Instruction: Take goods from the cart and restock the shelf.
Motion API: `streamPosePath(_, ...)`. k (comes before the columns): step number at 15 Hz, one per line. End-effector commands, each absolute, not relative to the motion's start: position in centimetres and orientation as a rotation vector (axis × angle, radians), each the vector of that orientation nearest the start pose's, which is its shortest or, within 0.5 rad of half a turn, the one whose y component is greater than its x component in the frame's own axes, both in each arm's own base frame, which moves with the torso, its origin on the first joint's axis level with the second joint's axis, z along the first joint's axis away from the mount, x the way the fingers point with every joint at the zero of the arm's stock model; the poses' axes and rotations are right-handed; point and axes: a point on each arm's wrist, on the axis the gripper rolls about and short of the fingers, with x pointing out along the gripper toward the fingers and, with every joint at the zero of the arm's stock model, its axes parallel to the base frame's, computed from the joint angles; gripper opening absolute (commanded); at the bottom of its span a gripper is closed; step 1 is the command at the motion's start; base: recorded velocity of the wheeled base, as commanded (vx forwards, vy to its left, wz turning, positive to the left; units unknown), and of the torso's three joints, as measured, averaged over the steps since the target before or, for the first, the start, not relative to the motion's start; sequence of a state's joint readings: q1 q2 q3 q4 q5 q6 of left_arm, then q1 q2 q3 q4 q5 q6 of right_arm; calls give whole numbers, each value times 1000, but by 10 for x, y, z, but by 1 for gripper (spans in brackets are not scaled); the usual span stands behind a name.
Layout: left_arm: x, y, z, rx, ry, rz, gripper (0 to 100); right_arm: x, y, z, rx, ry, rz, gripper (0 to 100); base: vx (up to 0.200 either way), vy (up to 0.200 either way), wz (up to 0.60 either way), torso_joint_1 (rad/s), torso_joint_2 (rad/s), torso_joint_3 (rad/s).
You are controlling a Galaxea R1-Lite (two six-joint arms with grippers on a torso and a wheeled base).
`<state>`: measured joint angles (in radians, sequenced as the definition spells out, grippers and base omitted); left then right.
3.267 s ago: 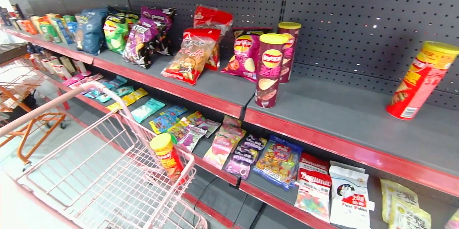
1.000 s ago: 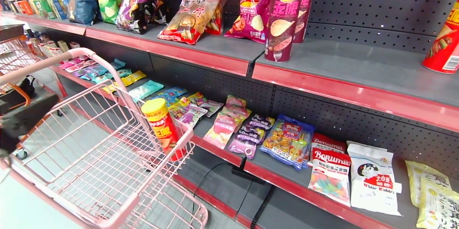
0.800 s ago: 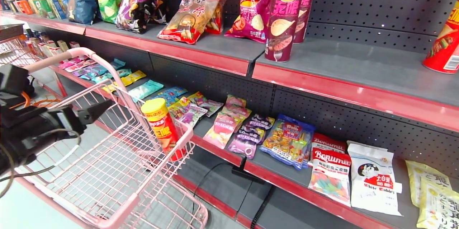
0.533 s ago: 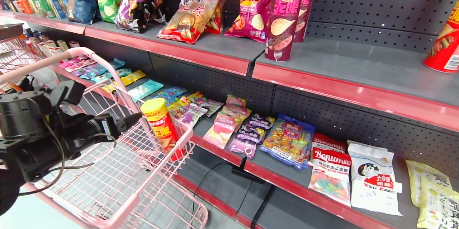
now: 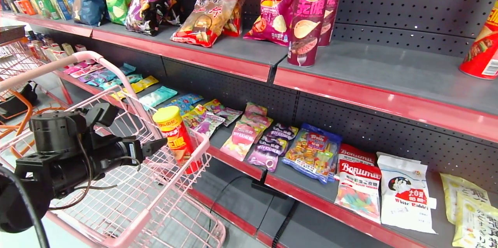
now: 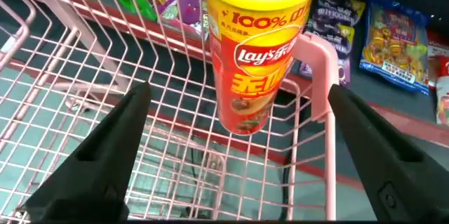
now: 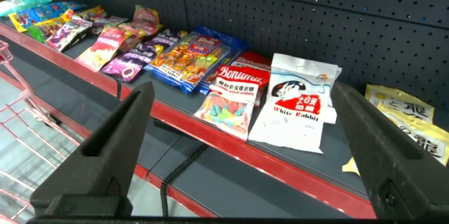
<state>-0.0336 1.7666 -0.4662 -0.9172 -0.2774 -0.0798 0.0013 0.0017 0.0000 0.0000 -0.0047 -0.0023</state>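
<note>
A red chip can with a yellow lid (image 5: 177,139) stands upright in the front corner of the pink wire cart (image 5: 130,222). My left gripper (image 5: 151,147) hovers over the cart basket, just short of the can, pointing at it. In the left wrist view the red can (image 6: 256,55) stands ahead of the open left gripper (image 6: 238,147), whose fingers are spread wider than the can and hold nothing. My right gripper (image 7: 242,161) is open and empty held back in front of the lower shelf. The grey upper shelf (image 5: 389,73) has bare room between two purple cans (image 5: 309,14) and another red can (image 5: 480,49).
Chip bags (image 5: 206,14) fill the upper shelf's left part. Candy and snack bags (image 5: 311,154) lie along the lower shelf (image 5: 334,211); they show in the right wrist view too (image 7: 298,104). The cart handle (image 5: 50,67) rises at left. An orange cart (image 5: 15,104) stands behind.
The head camera tilted down early on. Over the last second my left arm came in from the left and moved forward over the cart toward the red can.
</note>
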Motion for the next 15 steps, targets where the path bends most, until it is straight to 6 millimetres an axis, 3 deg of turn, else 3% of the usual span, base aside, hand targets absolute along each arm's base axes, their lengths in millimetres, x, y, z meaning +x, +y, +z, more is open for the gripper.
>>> streamPosePath(1, 281, -16, 106, -123, 391, -294, 100, -23, 0, 76, -3, 3, -3, 100, 0, 0, 0, 0, 0, 0)
streamPosePath(6, 306, -19, 89, -65, 315, -392, 100, -23, 0, 76, -3, 3, -3, 100, 0, 0, 0, 0, 0, 0)
streamPosePath(9, 324, -21, 90, -58, 281, -405, 100, -23, 0, 76, -5, 3, -3, 100, 0, 0, 0, 0, 0, 0)
streamPosePath(15, 331, -26, 86, -59, 283, -433, 100, -23, 0, 76, -5, 3, -3, 100, 0, 0, 0, 0, 0, 0)
